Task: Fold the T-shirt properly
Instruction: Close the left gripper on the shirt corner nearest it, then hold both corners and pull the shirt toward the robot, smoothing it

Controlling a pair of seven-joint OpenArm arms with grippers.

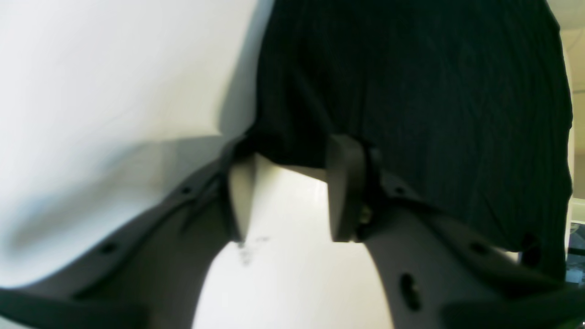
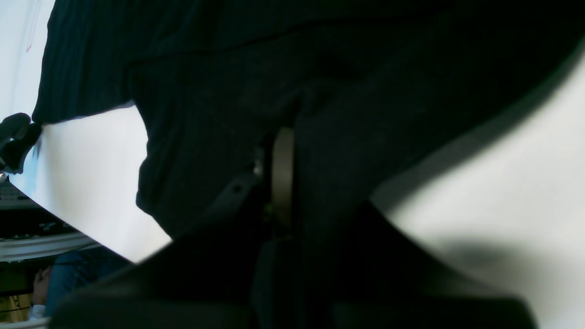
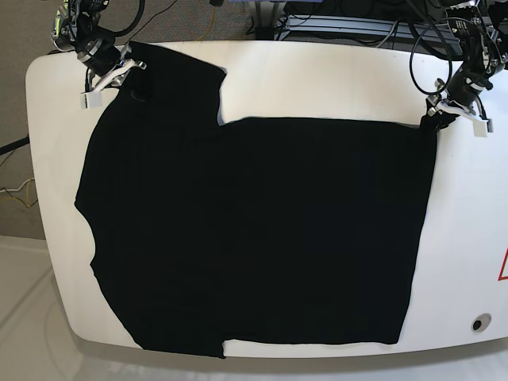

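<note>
The black T-shirt (image 3: pixel 254 230) lies spread flat over most of the white table (image 3: pixel 317 79). At its far right corner is my left gripper (image 3: pixel 435 117). In the left wrist view this gripper (image 1: pixel 292 157) has its two fingers (image 1: pixel 345 183) apart, with bare table showing between them and the shirt's edge (image 1: pixel 411 91) lying across the tips. My right gripper (image 3: pixel 127 67) is at the shirt's far left corner. The right wrist view shows it (image 2: pixel 283 137) shut on bunched black cloth (image 2: pixel 205 137), which hides most of the fingers.
Cables and equipment (image 3: pixel 341 24) crowd the space behind the table's far edge. A red triangle mark (image 3: pixel 503 266) and a small round fitting (image 3: pixel 477 323) are on the table's right side. A person in jeans (image 2: pixel 68 274) is beyond the table edge.
</note>
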